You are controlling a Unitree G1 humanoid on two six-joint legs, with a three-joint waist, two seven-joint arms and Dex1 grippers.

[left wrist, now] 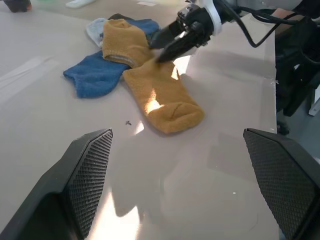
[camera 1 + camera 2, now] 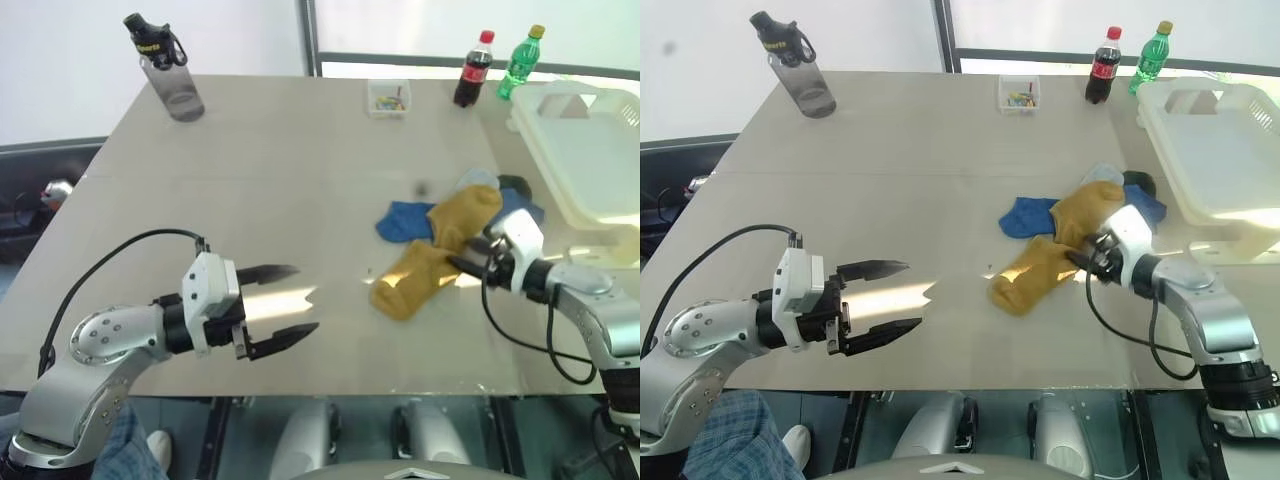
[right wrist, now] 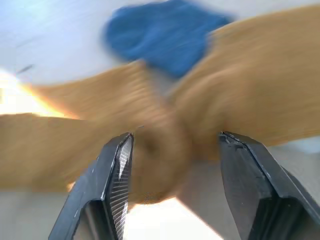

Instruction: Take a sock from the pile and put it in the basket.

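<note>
The right tool [image 3: 172, 150], fingers spread, is straddling a soft mustard-yellow sock [image 2: 425, 270] in the pile on the tabletop [image 2: 280, 160], needing to pinch before lifting toward the whitish slotted plastic basket [image 2: 590, 150]

The pile [image 2: 450, 235] lies loose on the table: two mustard-yellow socks crossing over a blue one, with pale grey and dark ones (mostly hidden) behind. The basket [image 2: 590, 160], whitish and slotted, stands upright just beyond.
</note>
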